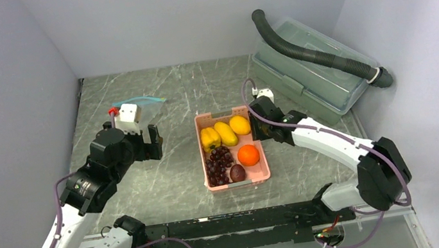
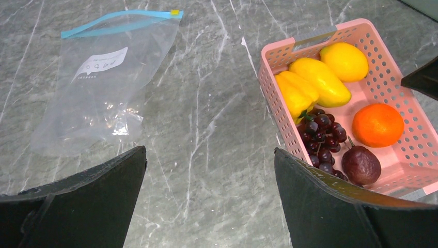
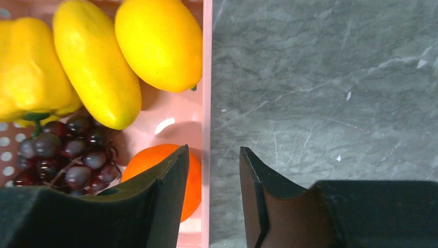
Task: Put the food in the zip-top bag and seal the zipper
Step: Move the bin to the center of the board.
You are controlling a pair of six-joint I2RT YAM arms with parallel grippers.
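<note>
The clear zip-top bag (image 2: 98, 82) lies flat and empty on the table, its blue-teal zipper strip (image 2: 121, 19) at the far edge. In the top view the bag (image 1: 151, 104) is half hidden behind my left wrist. The food sits in the pink basket (image 1: 264, 175): yellow pepper (image 1: 209, 138), two yellow oblong fruits (image 1: 226, 133), orange (image 1: 248, 155), grapes (image 1: 219, 161), reddish-brown fruit (image 1: 237, 173). My left gripper (image 2: 209, 150) is wide open and empty over bare table between bag and basket. My right gripper (image 3: 213, 150) is open and straddles the basket's right wall (image 3: 207, 77), one finger over the orange (image 3: 139, 161).
A large clear lidded storage box (image 1: 314, 78) with a dark corrugated hose (image 1: 317, 53) across it stands at the back right. Grey walls close in the marble table (image 1: 167, 183) on the left, back and right.
</note>
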